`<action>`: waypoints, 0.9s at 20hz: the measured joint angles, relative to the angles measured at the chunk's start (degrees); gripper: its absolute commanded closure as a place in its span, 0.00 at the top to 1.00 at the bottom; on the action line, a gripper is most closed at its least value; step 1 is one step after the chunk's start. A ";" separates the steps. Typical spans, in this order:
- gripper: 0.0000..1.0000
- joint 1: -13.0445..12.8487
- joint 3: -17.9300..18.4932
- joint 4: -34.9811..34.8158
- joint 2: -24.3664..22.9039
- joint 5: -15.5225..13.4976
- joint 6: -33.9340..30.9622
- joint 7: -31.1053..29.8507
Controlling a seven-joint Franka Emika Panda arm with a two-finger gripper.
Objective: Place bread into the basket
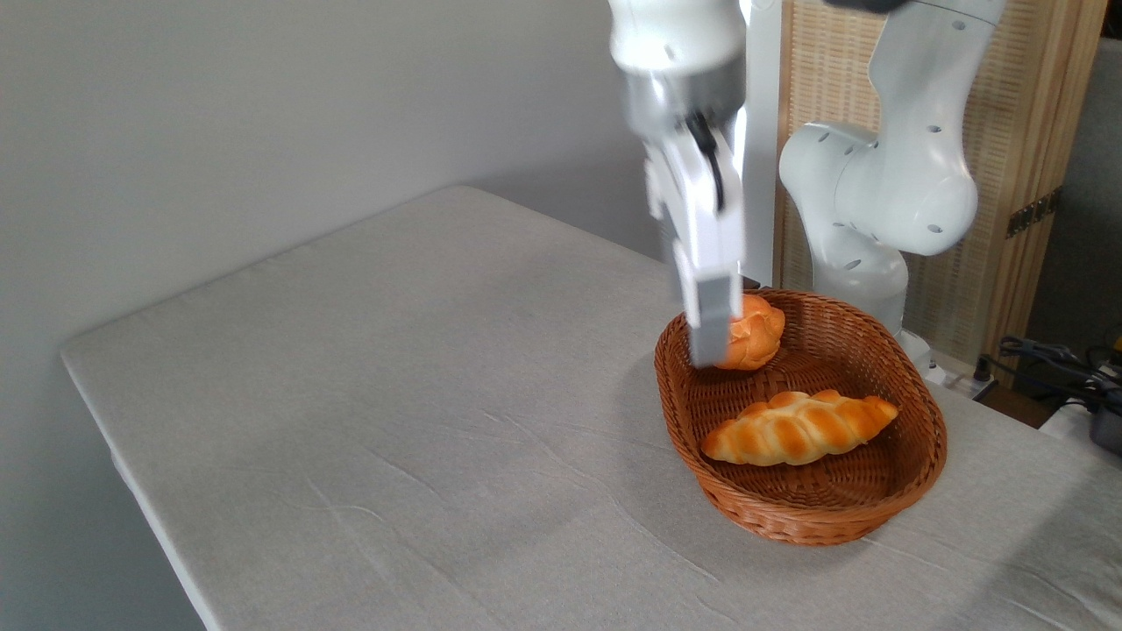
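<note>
We start at the gripper (714,337), which hangs over the far left end of the basket (912,491). Only one grey finger (708,320) shows plainly, pointing straight down in front of a round orange bun (752,331); the other finger is hidden behind it or behind the bun, and the whole hand is blurred. The jaws are not clamped on the bun, though we cannot tell how far open they are.

The bun's left side is covered by that finger, so we see only its right and upper part, knotted and glossy. It rests in the basket.

The bread (799,428) lies inside the basket, on its floor, nearer to us than the bun and apart from it. It is a long braided loaf, golden orange with paler seams between its bulges, tapering to pointed ends. It sits slantwise, its right tip higher in the picture and close to the right wall.

The basket is oval, shallow, reddish-brown wicker with a braided rim, standing on the right part of the grey-clothed table (394,394).

Above the gripper the arm (675,53) rises nearly upright and is cut off by the top edge. Its thick white base joints (885,193) stand behind the basket, before a slatted wooden screen (1017,131).
</note>
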 measured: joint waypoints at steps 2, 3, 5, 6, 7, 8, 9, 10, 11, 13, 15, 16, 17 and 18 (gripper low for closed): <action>1.00 -0.18 -3.33 4.61 2.35 -1.96 -0.16 -7.35; 1.00 -0.23 -5.46 6.47 3.68 -2.38 -0.17 -11.60; 1.00 -0.20 -9.79 10.40 6.67 -3.34 -0.17 -22.26; 1.00 0.07 -11.55 12.48 8.30 -4.59 -0.17 -27.51; 1.00 0.64 -12.83 14.25 9.73 -6.04 -0.15 -31.33; 1.00 1.39 -13.82 15.91 11.20 -7.29 -0.16 -33.93; 1.00 1.93 -14.26 17.20 12.37 -8.04 -0.15 -35.40; 1.00 2.31 -14.44 18.48 13.48 -8.56 -0.15 -36.74; 1.00 2.60 -14.65 19.64 14.47 -8.73 -0.16 -38.12; 1.00 2.93 -15.38 21.87 16.37 -8.76 -0.16 -40.79; 1.00 2.97 -15.85 23.90 18.16 -8.76 -0.16 -41.96; 1.00 3.07 -15.99 25.01 19.11 -8.76 -0.16 -42.17; 1.00 3.43 -16.27 26.30 20.18 -8.76 -0.20 -42.21; 1.00 4.08 -16.77 27.64 21.30 -8.76 -0.47 -42.21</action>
